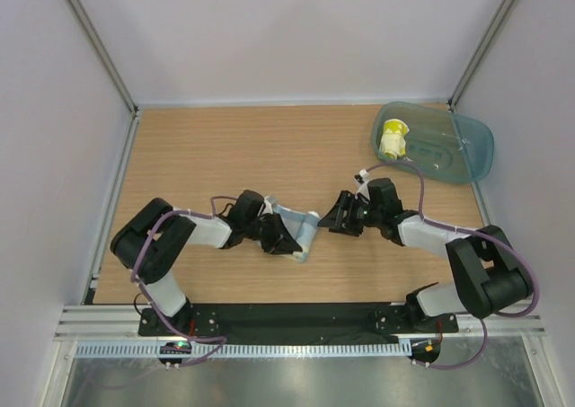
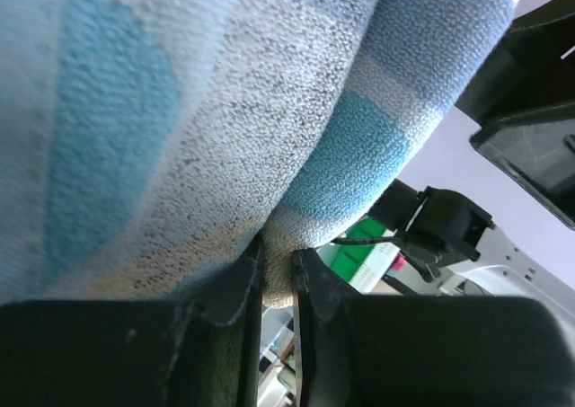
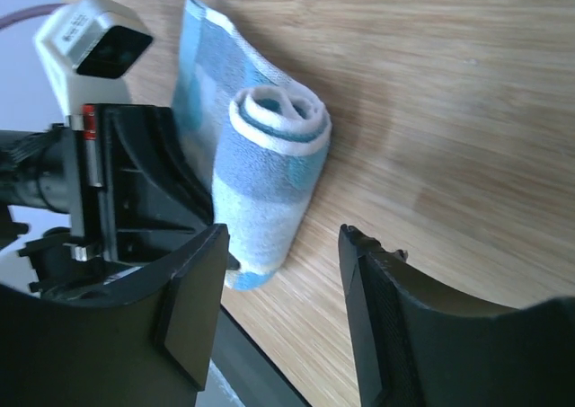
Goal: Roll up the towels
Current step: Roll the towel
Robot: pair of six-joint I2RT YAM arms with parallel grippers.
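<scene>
Left fingers [image 2: 323, 322] on nubby blue towel [image 3: 269, 178] (spiral)

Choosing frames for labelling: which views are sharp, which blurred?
Top external: evenly lit and sharp, soft shadows beneath the arms. Left wrist: the blue towel fills the frame, blurred at upper left. Right wrist: its roll is sharp, the right tool up close softer.

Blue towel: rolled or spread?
Mostly rolled: the blue towel shows spiral layers at its end in the right wrist view, plus a flat tail.
</scene>
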